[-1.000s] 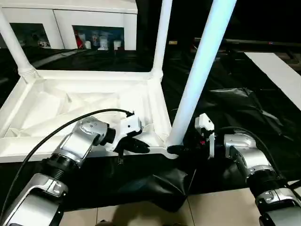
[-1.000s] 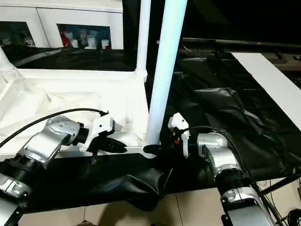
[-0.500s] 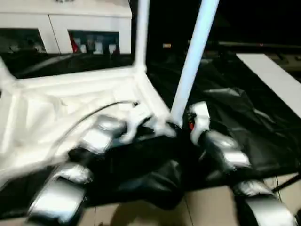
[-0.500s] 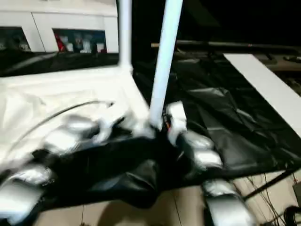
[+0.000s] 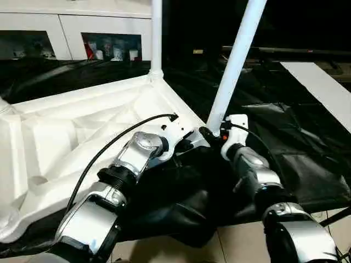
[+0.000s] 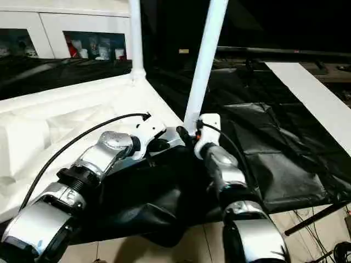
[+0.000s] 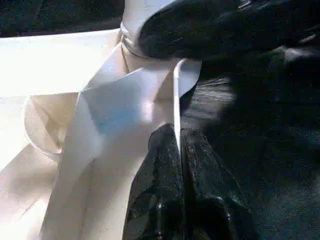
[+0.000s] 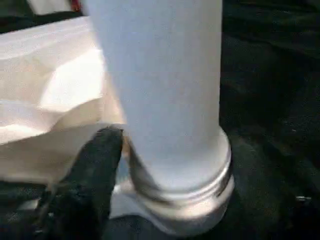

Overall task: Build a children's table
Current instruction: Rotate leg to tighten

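Observation:
The children's table lies upside down: its white ribbed top (image 5: 66, 137) rests on black cloth. One white leg (image 5: 238, 60) stands in the near right corner socket, and another leg (image 5: 156, 33) stands at the far corner. My left gripper (image 5: 186, 147) is shut on the thin rim (image 7: 176, 100) of the top, just beside that near corner. My right gripper (image 5: 211, 133) sits low against the base of the near leg (image 8: 165, 90), right at its ringed collar in the socket.
Crumpled black cloth (image 5: 296, 159) covers the work surface and hangs over its front edge. A flat white board (image 5: 323, 82) lies at the right. A white cabinet (image 5: 82, 22) stands behind. Tiled floor (image 5: 247, 244) shows below.
The table top has swung round on the cloth: its near right corner with the leg has gone away from me. Both grippers went with it.

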### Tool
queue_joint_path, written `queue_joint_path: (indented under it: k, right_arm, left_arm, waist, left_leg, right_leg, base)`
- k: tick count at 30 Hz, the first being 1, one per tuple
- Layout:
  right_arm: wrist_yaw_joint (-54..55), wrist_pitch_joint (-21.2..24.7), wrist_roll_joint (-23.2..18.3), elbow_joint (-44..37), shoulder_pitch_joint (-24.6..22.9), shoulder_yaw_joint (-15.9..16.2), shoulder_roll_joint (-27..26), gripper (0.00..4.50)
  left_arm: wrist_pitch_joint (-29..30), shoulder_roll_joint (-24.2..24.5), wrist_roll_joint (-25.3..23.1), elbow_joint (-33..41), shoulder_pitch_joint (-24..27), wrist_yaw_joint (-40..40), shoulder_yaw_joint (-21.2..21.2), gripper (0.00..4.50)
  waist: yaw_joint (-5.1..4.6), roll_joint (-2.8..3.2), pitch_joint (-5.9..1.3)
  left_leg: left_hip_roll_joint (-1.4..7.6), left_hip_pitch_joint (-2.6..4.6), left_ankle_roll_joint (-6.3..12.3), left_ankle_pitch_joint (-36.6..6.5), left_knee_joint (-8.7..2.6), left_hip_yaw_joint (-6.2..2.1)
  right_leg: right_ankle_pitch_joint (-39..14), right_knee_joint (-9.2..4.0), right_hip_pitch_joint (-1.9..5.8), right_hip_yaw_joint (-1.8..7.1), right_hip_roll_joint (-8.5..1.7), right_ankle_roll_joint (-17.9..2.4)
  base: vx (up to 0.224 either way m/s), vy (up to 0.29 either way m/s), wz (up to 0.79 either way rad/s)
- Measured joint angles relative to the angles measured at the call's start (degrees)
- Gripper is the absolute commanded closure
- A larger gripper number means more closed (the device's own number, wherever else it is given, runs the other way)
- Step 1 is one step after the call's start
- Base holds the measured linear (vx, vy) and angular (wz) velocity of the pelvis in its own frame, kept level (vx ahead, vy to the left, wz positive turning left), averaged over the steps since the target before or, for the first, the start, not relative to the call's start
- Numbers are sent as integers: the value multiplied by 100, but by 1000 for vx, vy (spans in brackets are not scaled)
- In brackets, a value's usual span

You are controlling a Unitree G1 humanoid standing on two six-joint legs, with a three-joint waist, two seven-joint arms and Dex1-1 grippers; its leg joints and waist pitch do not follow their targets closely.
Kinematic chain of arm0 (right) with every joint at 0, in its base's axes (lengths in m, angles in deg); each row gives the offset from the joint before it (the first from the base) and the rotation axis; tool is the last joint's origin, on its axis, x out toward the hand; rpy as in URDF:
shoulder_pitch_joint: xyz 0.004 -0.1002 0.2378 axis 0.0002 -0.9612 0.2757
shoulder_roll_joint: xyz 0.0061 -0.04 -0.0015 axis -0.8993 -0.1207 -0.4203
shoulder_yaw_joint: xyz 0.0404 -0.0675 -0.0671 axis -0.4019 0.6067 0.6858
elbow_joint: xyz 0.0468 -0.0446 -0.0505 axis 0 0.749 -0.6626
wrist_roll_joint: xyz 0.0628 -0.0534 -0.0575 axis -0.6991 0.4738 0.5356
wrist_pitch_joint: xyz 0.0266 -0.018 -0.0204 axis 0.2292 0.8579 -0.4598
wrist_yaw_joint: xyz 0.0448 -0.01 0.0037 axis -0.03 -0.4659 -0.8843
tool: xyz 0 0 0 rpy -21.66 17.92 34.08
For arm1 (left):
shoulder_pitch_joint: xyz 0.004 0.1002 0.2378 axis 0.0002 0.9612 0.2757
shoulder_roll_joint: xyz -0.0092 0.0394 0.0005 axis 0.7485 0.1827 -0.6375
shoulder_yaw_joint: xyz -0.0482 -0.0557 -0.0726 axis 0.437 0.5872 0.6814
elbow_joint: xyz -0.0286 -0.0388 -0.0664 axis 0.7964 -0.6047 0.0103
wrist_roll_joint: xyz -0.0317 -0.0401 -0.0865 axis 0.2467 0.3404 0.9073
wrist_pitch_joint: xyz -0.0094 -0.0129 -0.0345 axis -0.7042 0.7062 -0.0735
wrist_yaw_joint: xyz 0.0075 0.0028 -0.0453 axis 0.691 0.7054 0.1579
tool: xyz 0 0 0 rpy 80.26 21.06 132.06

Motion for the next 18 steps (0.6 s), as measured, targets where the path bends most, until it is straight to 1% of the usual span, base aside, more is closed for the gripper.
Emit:
queue_joint_path:
  k: [3,4,6,7,10,13,15,18]
  right_arm:
    - [-818,90,18,-220,-69,271,377,62]
    - [-1109,109,75,-326,-82,428,549,62]
    - [-1639,99,186,-532,-187,642,874,62]
    - [-2127,83,261,-695,-329,774,1147,62]
    - [-2969,22,329,-923,-667,895,1592,62]
    - [-3565,-23,332,-1339,-889,1110,1727,62]
    - [-3691,-37,326,-1457,-922,1188,1676,62]
    - [-3715,-37,261,-1607,-921,1263,1531,62]
  left_arm:
    - [-99,115,-4,0,7,-224,-11,450]
    - [-117,171,-6,38,14,-343,-38,450]
    - [-163,277,2,197,94,-628,-89,450]
    - [-282,414,13,366,184,-961,-158,450]
    - [-538,798,167,705,425,-1852,-254,450]
    - [-709,1118,233,950,566,-2431,-332,450]
    - [-720,1167,251,1016,590,-2632,-369,450]
    - [-717,1183,267,1122,615,-2755,-435,450]
  waist:
    - [-16,-3,3]
    - [-11,-2,4]
    - [2,-2,4]
    - [19,-2,4]
    - [52,1,4]
    - [53,2,5]
    - [57,4,6]
    - [99,5,7]
  left_leg:
    - [2,-5,0,0,0,-1]
    - [2,-4,0,0,-1,-1]
    - [3,-8,0,-2,-7,0]
    - [3,-14,3,-4,-11,0]
    - [4,-17,6,-5,-29,5]
    - [10,-18,6,-5,-29,5]
    - [10,-18,4,-5,-25,6]
    - [8,-20,4,-5,-12,8]
  right_leg:
    - [0,0,-1,-1,-1,0]
    - [0,-1,-3,-2,-1,0]
    - [-5,-5,-4,-4,-1,6]
    - [-10,-8,-7,-6,-1,11]
    - [-22,-9,-16,-8,1,7]
    - [-24,-3,-21,-11,4,3]
    - [-23,-2,-21,-10,4,1]
    - [-22,-2,-16,-5,-2,0]
  base:
    - [0,0,0]
    - [0,0,0]
    - [0,0,0]
    - [0,0,0]
    - [0,0,0]
    - [0,0,0]
    - [0,0,0]
    - [0,0,0]
